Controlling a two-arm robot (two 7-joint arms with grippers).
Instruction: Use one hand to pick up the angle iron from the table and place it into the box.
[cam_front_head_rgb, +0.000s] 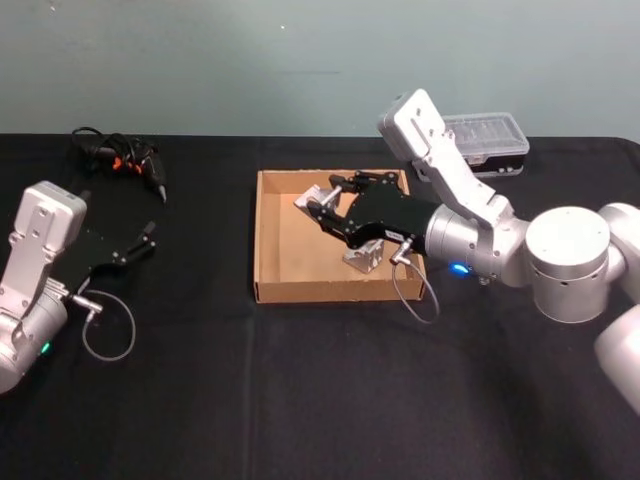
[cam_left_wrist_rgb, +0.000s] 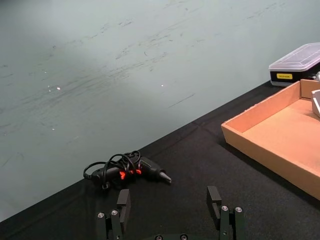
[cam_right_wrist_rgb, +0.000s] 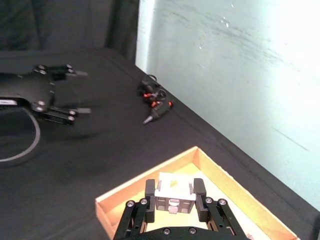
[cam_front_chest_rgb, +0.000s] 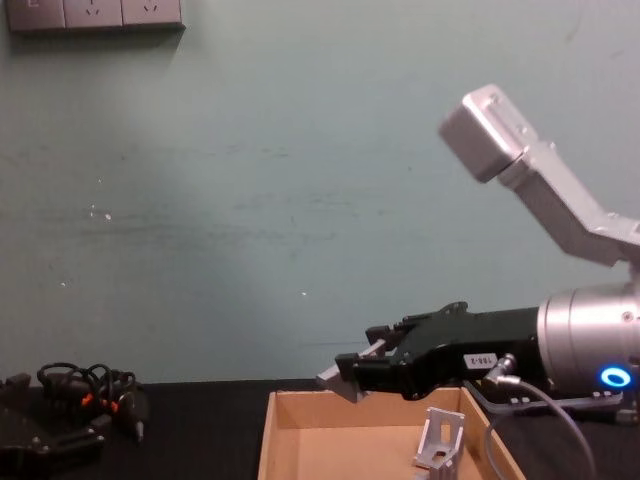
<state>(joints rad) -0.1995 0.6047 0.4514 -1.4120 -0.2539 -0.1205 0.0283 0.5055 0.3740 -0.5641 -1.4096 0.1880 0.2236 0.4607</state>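
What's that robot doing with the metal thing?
The right gripper is shut on an angle iron and holds it above the box. Another angle iron already lies inside the box. The left gripper rests open over the table, off to the side, holding nothing.

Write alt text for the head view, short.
The right gripper holds a silver angle iron above the tan cardboard box, where another angle iron already lies. The left gripper rests open over the black table, with a black glue gun beyond it.
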